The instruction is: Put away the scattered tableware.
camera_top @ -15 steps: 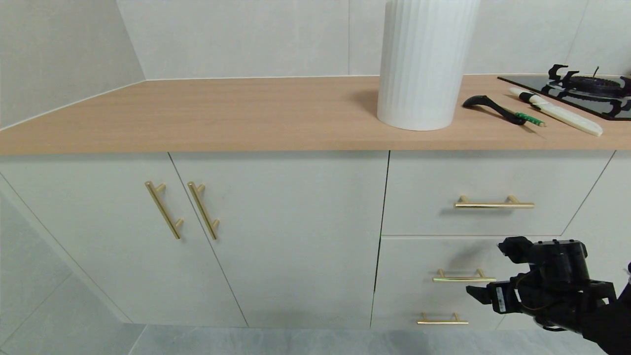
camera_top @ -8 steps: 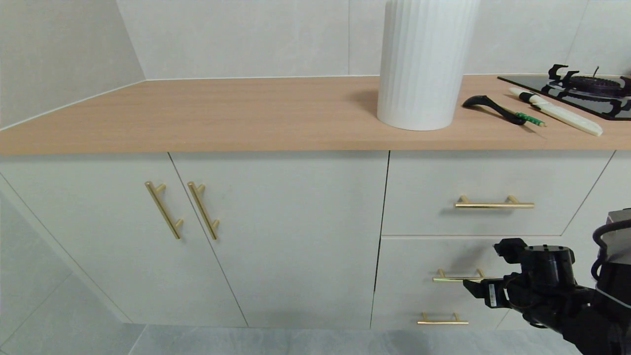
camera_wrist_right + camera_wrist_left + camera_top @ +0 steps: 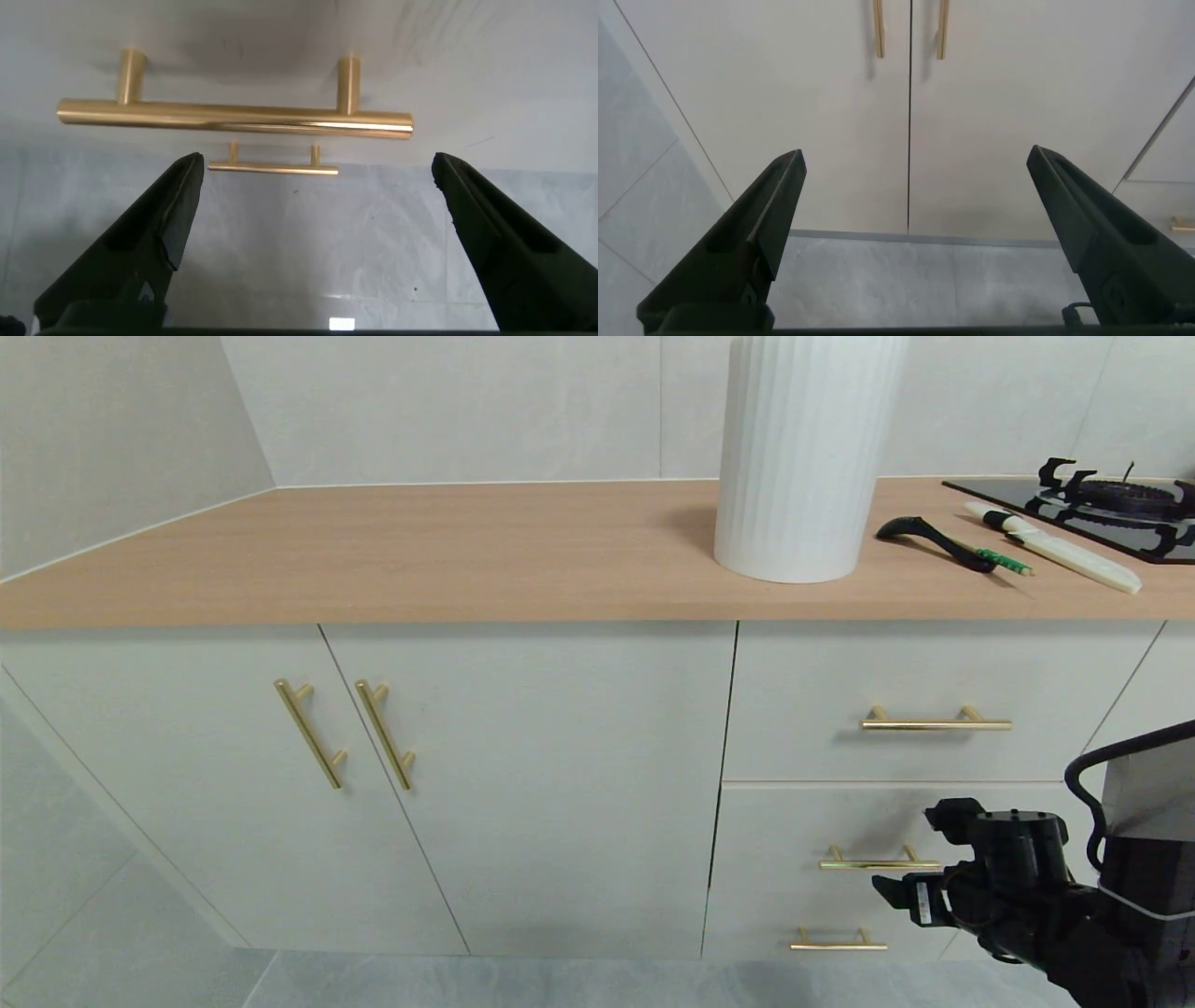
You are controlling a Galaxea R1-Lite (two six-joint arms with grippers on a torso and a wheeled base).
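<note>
Oak-look wooden countertop (image 3: pixel 420 551) carries the scattered tableware at its 2 o'clock end.
- Black curved-handle utensil (image 3: pixel 934 539) lies just at 3 o'clock of the tall white ribbed cylindrical container (image 3: pixel 803 457).
- Thin stick with a green patterned end (image 3: pixel 1004 561) touches or crosses the black utensil's tip; which one, I cannot tell.
- Cream-coloured sheathed knife with a black band (image 3: pixel 1055 549) lies beside them, with the black gas hob (image 3: pixel 1111 509) at its 2 o'clock.

Right gripper (image 3: pixel 910 854) sits low at 4 o'clock of the head view, in front of the white drawer fronts. All the tableware is well apart from it, up at its 12 to 1 o'clock on the counter. Its jaws are spread wide and hold nothing. In the right wrist view (image 3: pixel 316 187) they frame the brass bar handle of the middle drawer (image 3: pixel 234 117), close but not touching. The smaller-looking brass handle of the bottom drawer (image 3: pixel 271 168) shows beyond.

Left gripper (image 3: pixel 910 168) is also spread wide and empty. It faces the pair of white cabinet doors (image 3: pixel 1018 112) low down near the grey floor.
</note>
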